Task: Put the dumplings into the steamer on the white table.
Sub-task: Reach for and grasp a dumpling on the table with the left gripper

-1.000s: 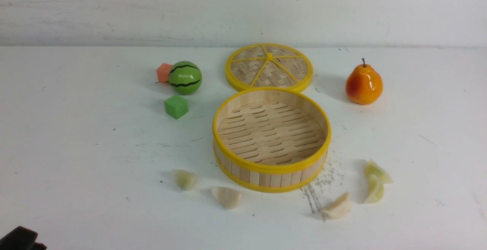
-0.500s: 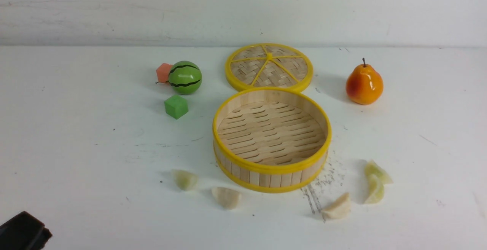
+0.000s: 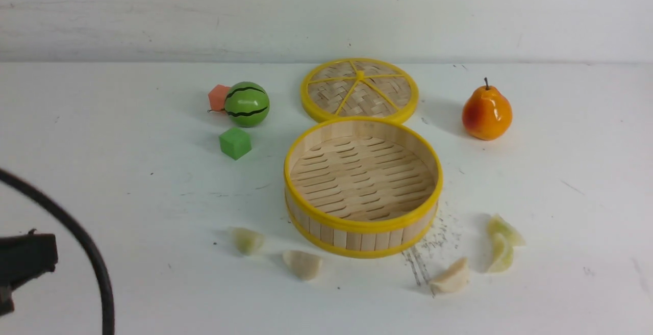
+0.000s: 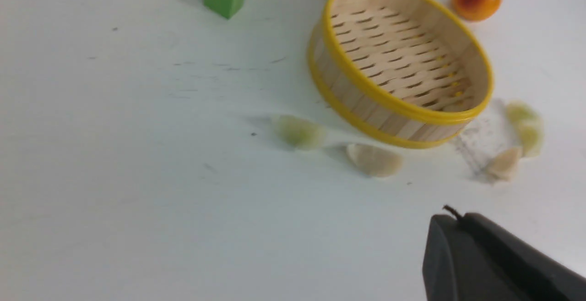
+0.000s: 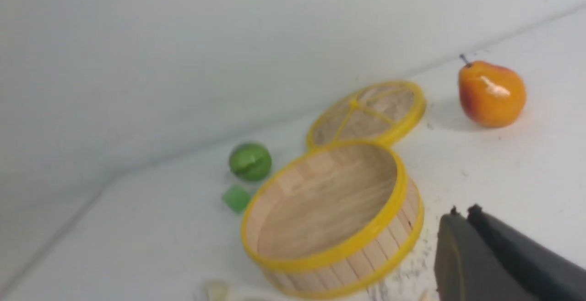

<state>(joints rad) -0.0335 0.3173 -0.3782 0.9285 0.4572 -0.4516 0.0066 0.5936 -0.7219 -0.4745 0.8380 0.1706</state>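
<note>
Well apart from the closed, unladen left gripper (image 4: 453,211), five dumplings (image 3: 305,264).

White desk (image 3: 127,274), scuffed and evenly lit, meeting a pale wall (image 3: 326,14) marked with faint horizontal streaks.

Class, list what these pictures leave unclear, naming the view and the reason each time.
- Left gripper: most of it is outside the front view, past the edge.
- Orange block: partly hidden behind the green striped ball in the front view.
- Cream dumpling: cut off by the frame edge in the right wrist view.
- Slats of the steamer: blurred away in the right wrist view.
</note>
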